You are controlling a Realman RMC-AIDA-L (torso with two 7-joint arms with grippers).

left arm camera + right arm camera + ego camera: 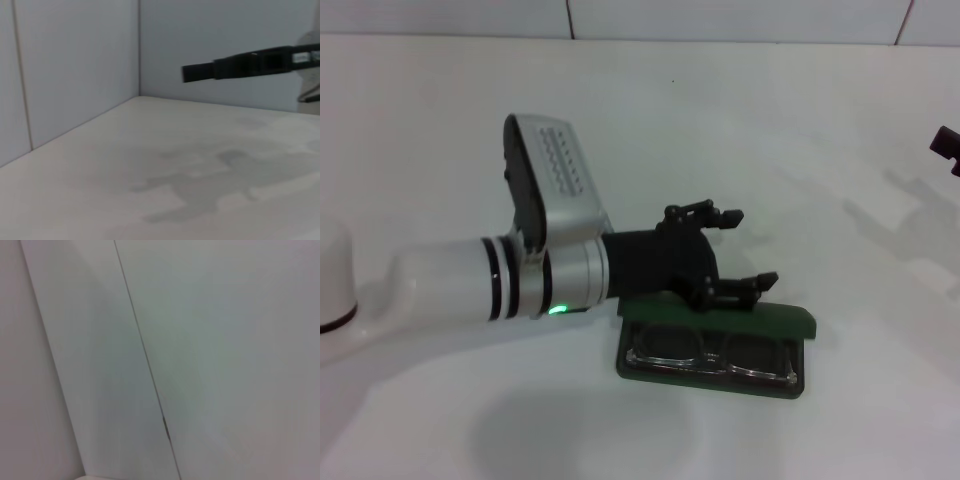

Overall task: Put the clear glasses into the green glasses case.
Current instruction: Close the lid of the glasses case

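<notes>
The green glasses case (790, 385) lies open on the white table in front of me, in the head view. The clear glasses (710, 355) lie inside its base, lenses side by side. The lid (720, 318) rises along the far side of the base. My left gripper (745, 250) reaches in from the left, just behind and above the lid. It is open with nothing between its fingers, and its nearer fingertip (760, 282) is right at the lid's top edge. Only a black piece of my right gripper (947, 145) shows, at the far right edge.
The white table (770, 120) runs back to a pale wall. My left arm's silver and white forearm (520, 275) lies across the left half. In the left wrist view a black bar (240, 65) juts in over the table from one side. The right wrist view shows only wall panels.
</notes>
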